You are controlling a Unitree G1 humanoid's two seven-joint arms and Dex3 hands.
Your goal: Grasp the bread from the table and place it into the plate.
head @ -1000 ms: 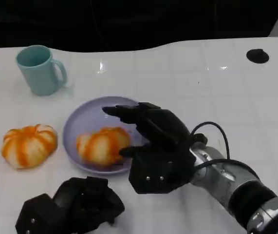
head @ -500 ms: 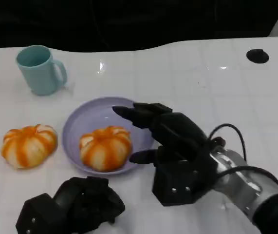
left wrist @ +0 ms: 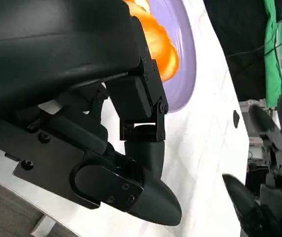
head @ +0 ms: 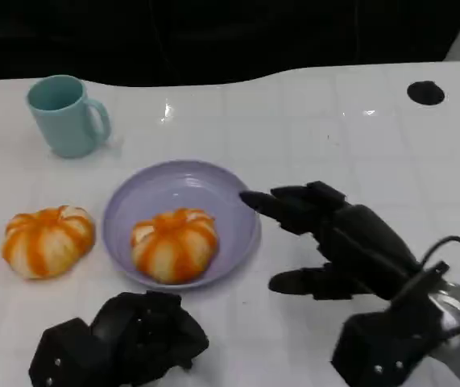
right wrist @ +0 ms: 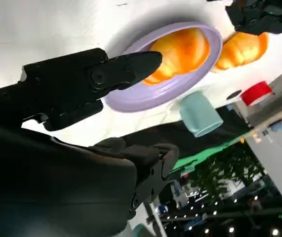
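One bread (head: 174, 244) sits in the plate (head: 133, 202), centre-left of frame. The right hand (head: 334, 242), released and spread beside the rim, could clip the plate. Left hand (head: 121, 339) lies clenched, empty.

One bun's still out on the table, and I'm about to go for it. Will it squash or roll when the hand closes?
The bread on the table looks puffy and segmented, so probably soft and light; a gentle grip may suffice. Its domed top and seemingly flat base suggest sliding rather than rolling.

Left robot hand (left wrist: 121, 143) curled above white table (left wrist: 200, 143); bread (left wrist: 155, 39) lies in purple plate (left wrist: 182, 59).
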